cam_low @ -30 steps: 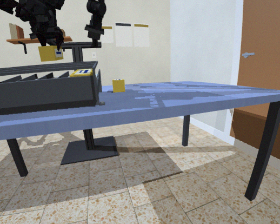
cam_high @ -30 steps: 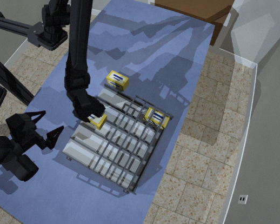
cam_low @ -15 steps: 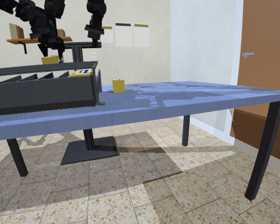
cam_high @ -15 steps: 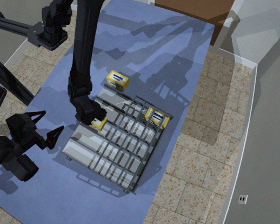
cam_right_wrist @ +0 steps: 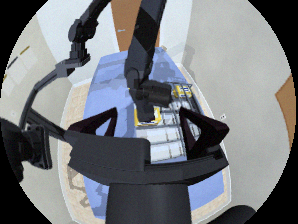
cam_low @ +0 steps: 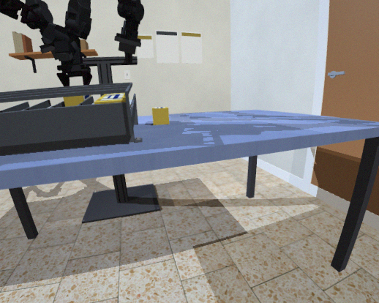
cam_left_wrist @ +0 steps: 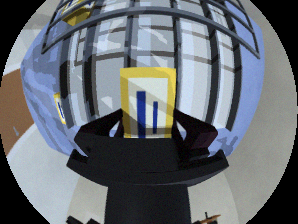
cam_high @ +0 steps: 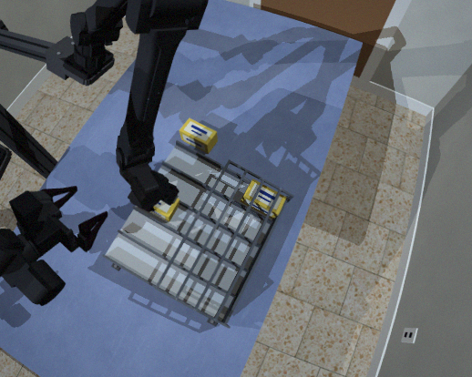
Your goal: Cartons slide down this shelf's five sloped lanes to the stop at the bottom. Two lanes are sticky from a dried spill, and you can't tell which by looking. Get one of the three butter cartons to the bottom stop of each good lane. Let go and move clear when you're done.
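Observation:
The lane shelf has its five lanes side by side. One butter carton lies at the bottom end of an outer lane, by the stop. My left gripper is shut on a second carton low over the upper part of the middle lane; whether it touches the lane is hidden. A third carton sits on the table beside the shelf's upper outer corner. My right gripper is open and empty, off the shelf's upper end.
A dark grid of bars covers the lower part of the lanes. Thin dividers stand between the lanes. The blue table extends around the shelf. The left arm reaches over the table to the shelf's upper end.

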Robot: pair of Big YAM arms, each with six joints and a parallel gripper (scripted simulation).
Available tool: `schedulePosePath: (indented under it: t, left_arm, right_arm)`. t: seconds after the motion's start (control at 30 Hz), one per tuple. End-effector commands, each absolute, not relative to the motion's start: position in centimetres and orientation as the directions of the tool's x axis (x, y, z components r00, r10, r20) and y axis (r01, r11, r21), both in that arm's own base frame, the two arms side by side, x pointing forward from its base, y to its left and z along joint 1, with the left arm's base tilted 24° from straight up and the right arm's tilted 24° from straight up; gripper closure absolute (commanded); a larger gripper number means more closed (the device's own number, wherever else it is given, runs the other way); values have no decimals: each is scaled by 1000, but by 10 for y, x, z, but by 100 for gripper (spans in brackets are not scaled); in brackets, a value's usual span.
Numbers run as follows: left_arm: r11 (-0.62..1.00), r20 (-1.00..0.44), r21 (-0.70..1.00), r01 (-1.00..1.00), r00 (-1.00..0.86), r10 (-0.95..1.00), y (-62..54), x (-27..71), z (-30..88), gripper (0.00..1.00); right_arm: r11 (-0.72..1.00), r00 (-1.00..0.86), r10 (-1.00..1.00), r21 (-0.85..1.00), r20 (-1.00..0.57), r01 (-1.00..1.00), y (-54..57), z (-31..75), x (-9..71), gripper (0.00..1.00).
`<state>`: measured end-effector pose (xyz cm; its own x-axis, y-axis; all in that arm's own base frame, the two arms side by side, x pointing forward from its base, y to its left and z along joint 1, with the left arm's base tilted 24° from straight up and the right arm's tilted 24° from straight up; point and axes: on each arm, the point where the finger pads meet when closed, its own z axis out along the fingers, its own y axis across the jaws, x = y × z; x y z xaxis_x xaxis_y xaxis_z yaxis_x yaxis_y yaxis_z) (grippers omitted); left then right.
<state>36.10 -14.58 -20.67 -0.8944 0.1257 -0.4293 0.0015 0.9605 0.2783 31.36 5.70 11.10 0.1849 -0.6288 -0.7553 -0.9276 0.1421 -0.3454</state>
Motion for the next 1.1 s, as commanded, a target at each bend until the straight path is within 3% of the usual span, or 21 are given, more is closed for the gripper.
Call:
schedulePosePath:
  t: [0.0, 0.23, 0.3, 0.43, 0.47, 0.5, 0.7, 0.73, 0.97, 1.0, 1.07]
  left_arm:
    - [964, -468, 264, 20, -872, 146, -173, 392, -191, 41]
    - [966, -473, 256, 20, -869, 143, -165, 379, -201, 41]
    - [966, -469, 258, 22, -871, 145, -166, 378, -202, 22]
    - [969, -481, 248, 15, -866, 137, -171, 385, -190, 22]
    - [968, -477, 252, 15, -868, 138, -173, 381, -188, 11]
    - [967, -472, 256, 16, -871, 139, -172, 377, -187, 9]
    - [964, -461, 264, 19, -876, 144, -176, 361, -174, 9]
    - [964, -461, 264, 19, -876, 144, -176, 359, -172, 0]
    - [964, -462, 264, 19, -875, 144, -182, 347, -151, 0]
    - [964, -460, 265, 18, -876, 143, -182, 343, -146, 9]
    - [963, -456, 269, 28, -877, 153, -183, 340, -138, 9]
  right_arm:
    - [142, 209, -634, -378, -745, -915, 51, 125, 325, 0]
    - [142, 209, -634, -378, -745, -915, 51, 125, 325, 0]
    - [142, 209, -634, -378, -745, -915, 51, 125, 325, 0]
    - [142, 209, -634, -378, -745, -915, 51, 125, 325, 0]
    - [142, 209, -634, -378, -745, -915, 51, 125, 325, 0]
    - [142, 209, -634, -378, -745, -915, 51, 125, 325, 0]
    - [142, 209, -634, -378, -745, -915, 51, 125, 325, 0]
    - [142, 209, -634, -378, -745, -915, 51, 125, 325, 0]
    - [142, 209, -634, -378, -745, -915, 51, 125, 325, 0]
    - [142, 209, -634, -378, -745, -915, 51, 125, 325, 0]
    - [130, 230, -644, -400, -729, -907, 50, 129, 325, 0]
